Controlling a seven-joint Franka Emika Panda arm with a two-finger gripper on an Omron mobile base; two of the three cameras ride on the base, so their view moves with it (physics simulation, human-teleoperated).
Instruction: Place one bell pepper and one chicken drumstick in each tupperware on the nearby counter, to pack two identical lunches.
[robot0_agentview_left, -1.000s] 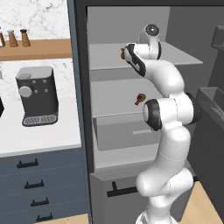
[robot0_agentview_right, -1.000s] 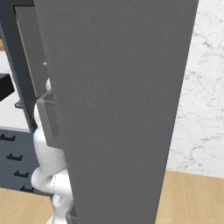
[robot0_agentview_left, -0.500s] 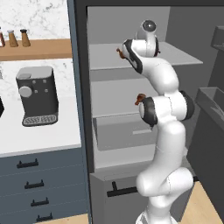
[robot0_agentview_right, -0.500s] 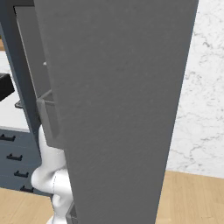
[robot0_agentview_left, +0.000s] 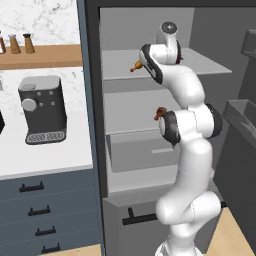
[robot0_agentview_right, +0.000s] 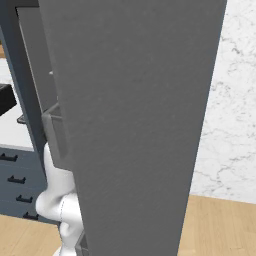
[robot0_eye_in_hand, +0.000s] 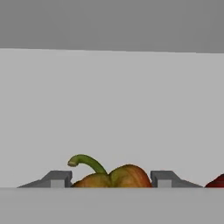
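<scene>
- An open fridge (robot0_agentview_left: 150, 150) is standing beside the worktop (robot0_agentview_left: 45, 160); its dark grey door (robot0_agentview_right: 135, 125) is swinging out close in front of the right base camera.
- The white arm (robot0_agentview_left: 187, 150) is rising from the floor and reaching into the upper fridge shelf (robot0_agentview_left: 120, 67).
- A black coffee machine (robot0_agentview_left: 42, 110) is sitting on the worktop, with small bottles (robot0_agentview_left: 20, 44) lining a wooden wall shelf (robot0_agentview_left: 40, 56) above it.
- An orange-red bell pepper (robot0_eye_in_hand: 113, 176) with a curved green stem is lying between the two fingers of the tool (robot0_eye_in_hand: 111, 179), which are standing apart on either side of it; whether they are touching it, I cannot tell.
- A second red item (robot0_eye_in_hand: 216, 181) is peeking in at the right edge of the hand view.
- Two small brown pieces, apparently chicken drumsticks (robot0_agentview_left: 135, 66), are showing beside the arm, one on the upper shelf and one lower.
</scene>
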